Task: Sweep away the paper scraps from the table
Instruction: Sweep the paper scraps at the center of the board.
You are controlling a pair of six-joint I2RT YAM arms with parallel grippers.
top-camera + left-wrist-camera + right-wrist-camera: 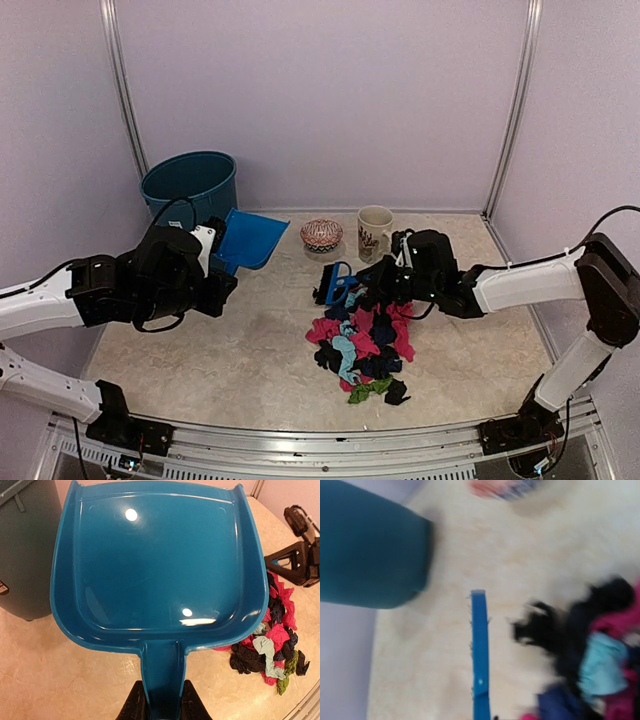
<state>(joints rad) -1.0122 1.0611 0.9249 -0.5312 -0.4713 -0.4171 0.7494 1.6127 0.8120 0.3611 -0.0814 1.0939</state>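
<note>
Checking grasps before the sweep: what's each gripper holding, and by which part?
Left gripper grips the blue dustpan by its handle. Right gripper holds the blue brush by one end; the exact contact is out of view.

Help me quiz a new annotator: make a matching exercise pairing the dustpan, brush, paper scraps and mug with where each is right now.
Things:
1. dustpan
2. brush
3. paper scraps
4. mug

Places:
A. heaped on the table
B. held in the right gripper
C. standing at the back, beside the patterned bowl
D. held by its handle in the left gripper

Pairs: 1-D, 2-B, 3-A, 4-C
</note>
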